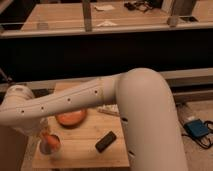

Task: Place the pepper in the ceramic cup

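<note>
The white arm reaches across the wooden table (82, 150) to its front left corner. My gripper (44, 134) is at the end of the arm, low over the pale ceramic cup (51, 150), and mostly hidden by the wrist. The orange-red pepper (50, 142) shows at the cup's mouth, right under the gripper. I cannot tell whether the pepper rests in the cup or is held.
A wide flat orange dish (70, 119) lies behind the cup, partly under the arm. A black rectangular block (106, 142) lies to the right of the cup. A dark counter with a rail runs behind the table. A blue device (198, 129) lies on the floor at right.
</note>
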`<state>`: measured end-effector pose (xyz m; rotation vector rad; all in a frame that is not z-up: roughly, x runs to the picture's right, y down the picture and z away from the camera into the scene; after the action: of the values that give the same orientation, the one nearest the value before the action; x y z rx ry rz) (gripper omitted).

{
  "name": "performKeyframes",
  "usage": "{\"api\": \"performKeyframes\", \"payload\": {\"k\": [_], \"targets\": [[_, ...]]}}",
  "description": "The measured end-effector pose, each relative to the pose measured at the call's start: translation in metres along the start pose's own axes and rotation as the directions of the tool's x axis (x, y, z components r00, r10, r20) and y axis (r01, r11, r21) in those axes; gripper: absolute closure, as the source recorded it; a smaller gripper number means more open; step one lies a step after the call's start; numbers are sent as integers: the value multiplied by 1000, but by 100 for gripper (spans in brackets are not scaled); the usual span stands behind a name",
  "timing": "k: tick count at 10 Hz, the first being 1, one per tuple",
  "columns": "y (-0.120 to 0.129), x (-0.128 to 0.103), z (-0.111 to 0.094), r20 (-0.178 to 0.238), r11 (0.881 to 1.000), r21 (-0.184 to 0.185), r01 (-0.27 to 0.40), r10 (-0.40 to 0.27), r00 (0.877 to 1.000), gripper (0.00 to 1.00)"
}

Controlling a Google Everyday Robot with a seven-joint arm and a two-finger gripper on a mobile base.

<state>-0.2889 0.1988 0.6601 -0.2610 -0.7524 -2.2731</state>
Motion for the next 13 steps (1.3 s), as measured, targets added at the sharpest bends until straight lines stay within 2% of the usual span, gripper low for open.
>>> {"api": "performKeyframes", "payload": {"k": [2,8,13], "targets": [[0,0,0,1,1000,-7,4,-4,1000,44],[-3,5,-1,5,1000,-22,21,-21,1000,20],[-6,6,-2,4,1000,-19,21,-21,1000,20]]}}
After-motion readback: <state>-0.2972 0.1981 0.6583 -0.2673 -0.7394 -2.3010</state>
